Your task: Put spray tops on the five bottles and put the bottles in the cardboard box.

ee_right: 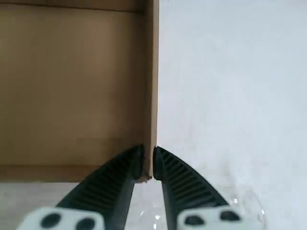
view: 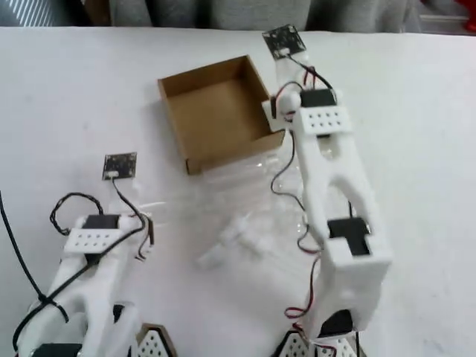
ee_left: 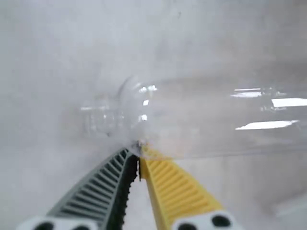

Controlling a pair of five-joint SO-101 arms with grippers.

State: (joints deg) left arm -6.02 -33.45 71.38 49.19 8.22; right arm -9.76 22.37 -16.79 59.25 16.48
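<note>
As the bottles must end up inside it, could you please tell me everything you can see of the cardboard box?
The cardboard box is a shallow, square, open-topped tray of plain brown card, with four low walls and a flat floor; nothing lies inside. It sits flat on the white table, toward the far side, turned slightly askew. The right gripper straddles one wall near a corner, one of its jaws inside and one outside, closed on the card.
</note>
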